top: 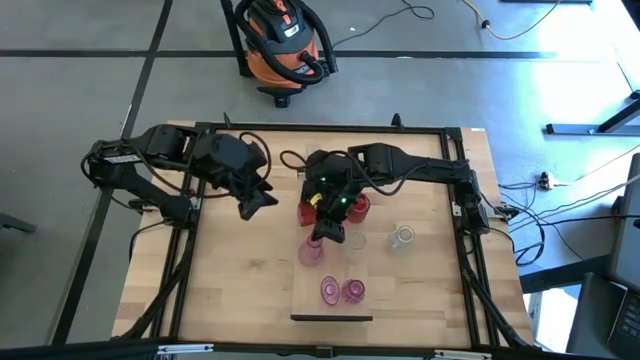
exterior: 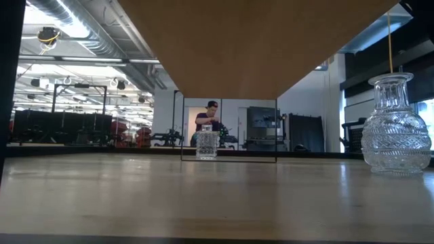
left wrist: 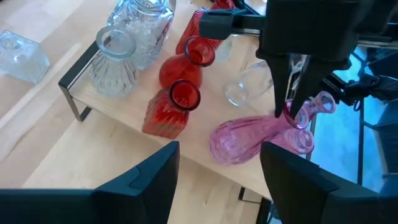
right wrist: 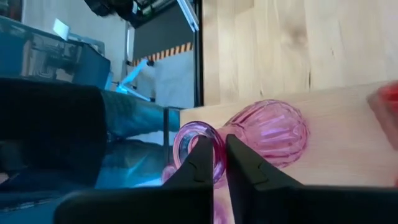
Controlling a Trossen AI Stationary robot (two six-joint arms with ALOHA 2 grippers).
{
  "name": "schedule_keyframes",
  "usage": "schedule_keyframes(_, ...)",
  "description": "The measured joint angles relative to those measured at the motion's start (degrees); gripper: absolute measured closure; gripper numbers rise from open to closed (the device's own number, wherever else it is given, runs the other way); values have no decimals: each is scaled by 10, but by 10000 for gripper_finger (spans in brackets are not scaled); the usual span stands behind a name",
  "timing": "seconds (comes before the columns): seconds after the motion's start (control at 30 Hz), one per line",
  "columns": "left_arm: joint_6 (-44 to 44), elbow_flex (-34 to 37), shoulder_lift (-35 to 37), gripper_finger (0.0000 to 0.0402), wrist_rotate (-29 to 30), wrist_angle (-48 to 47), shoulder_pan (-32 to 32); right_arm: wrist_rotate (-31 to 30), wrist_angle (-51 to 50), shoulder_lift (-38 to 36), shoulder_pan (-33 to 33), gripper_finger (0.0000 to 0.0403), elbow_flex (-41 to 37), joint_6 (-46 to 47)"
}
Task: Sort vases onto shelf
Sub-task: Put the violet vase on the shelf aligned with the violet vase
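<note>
High view. The shelf (top: 400, 290) is laid on the table (top: 230, 290), running from near the table's 12 o'clock side through the centre toward 6 o'clock. The right gripper (top: 327, 236) is hung over the shelf's 9 o'clock edge, above a pink vase (top: 312, 251). Red vases (top: 307, 213) are grouped around the shelf's middle, clear vases at its 12 o'clock end, two further pink vases (top: 341, 291) stand near its 6 o'clock end, and a clear vase (top: 402, 238) at its 3 o'clock side; grouping by colour is judged to be the intent. The left gripper (top: 256, 200) is parked at 9 o'clock of the shelf, apart from all vases.

Low view. A clear cut-glass vase (exterior: 396, 129) is seen upright at 3 o'clock and a small clear vase (exterior: 207, 144) at centre. A person (exterior: 208, 120) is seen in the room beyond. No gripper is shown.

Left wrist view. The left gripper (left wrist: 219, 168) is held with fingers spread and empty. The right gripper (left wrist: 291, 114) is seen pinching the neck rim of the pink vase (left wrist: 249, 137), which stands upright on the shelf (left wrist: 134, 118) by its edge; the rim grip is judged a means of setting it down. Red vases (left wrist: 180, 71) and clear vases (left wrist: 115, 62) stand beyond.

Right wrist view. The right gripper (right wrist: 219, 146) is clamped nearly shut across the rim wall of the pink vase (right wrist: 264, 130), one finger inside the mouth, one outside.
</note>
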State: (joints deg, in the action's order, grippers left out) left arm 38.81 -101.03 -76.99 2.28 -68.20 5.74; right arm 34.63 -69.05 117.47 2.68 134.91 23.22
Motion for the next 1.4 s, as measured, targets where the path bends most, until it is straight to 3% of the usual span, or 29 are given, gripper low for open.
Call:
schedule_keyframes(0.37, -10, 0, 0, 184, 0, -6, 13, -9, 22, -1, 4, 281, -6, 38)
schedule_keyframes(0.6, -25, 2, 0, 184, 63, -48, 52, -11, 44, -2, 3, 270, -1, 64)
schedule_keyframes(0.73, -23, 56, 23, 184, 87, -18, 111, -22, 61, -23, 3, 271, 1, 81)
schedule_keyframes(0.93, 14, 275, 118, 185, 138, 198, 201, -112, 59, -72, 4, 271, 1, 94)
schedule_keyframes(1.1, 1, 475, 191, 205, 175, 443, 205, -223, 49, -123, 4, 271, 1, 96)
schedule_keyframes(1.27, 16, 612, 187, 254, 63, 638, 152, -284, 4, -156, 3, 271, 1, 110)
schedule_keyframes(1.4, 21, 660, 156, 318, 29, 743, 114, -321, -40, -178, 3, 271, 1, 120)
